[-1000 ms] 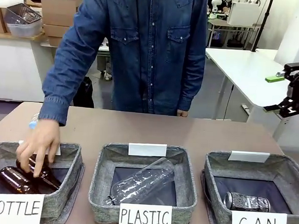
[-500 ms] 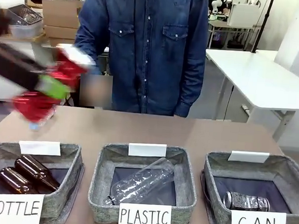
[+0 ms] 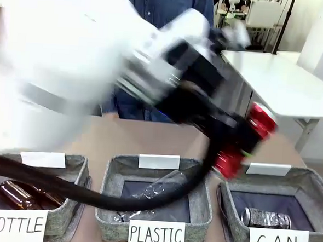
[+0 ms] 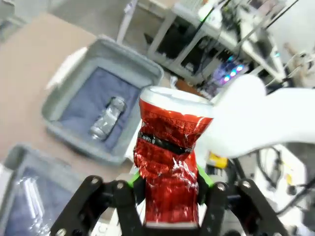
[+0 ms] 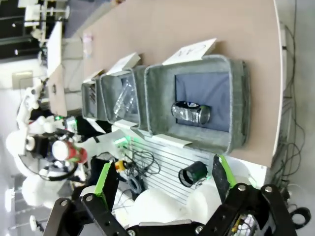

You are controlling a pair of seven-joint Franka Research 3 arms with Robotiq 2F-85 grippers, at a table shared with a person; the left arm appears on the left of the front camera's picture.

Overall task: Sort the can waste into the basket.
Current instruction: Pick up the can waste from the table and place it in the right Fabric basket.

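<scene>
My left gripper (image 3: pixel 241 145) is shut on the dented red can (image 3: pixel 260 122), held in the air over the back left corner of the grey CAN basket (image 3: pixel 316 188); the arm is blurred. In the left wrist view the red can (image 4: pixel 167 147) stands upright in the left gripper (image 4: pixel 167 199), with the CAN basket (image 4: pixel 125 51) below and beyond it. The silver can (image 3: pixel 266 218) lies on its side on the basket's dark floor, also seen as the silver can (image 4: pixel 107 118). My right gripper (image 5: pixel 162 179) is open, high up to the right of the CAN basket (image 5: pixel 238 98) and silver can (image 5: pixel 191 112).
The PLASTIC basket (image 3: pixel 106 197) in the middle holds a clear bottle (image 3: pixel 151 200). The BOTTLE basket (image 3: pixel 75 187) on the left holds brown bottles (image 3: pixel 11 194). A person in a denim shirt (image 3: pixel 158 0) stands behind the blurred arm. A white table (image 3: pixel 279 79) stands at back right.
My left arm has swung from the far left across the table to the right, carrying the red can to the CAN basket. The person's hand has left the BOTTLE basket.
</scene>
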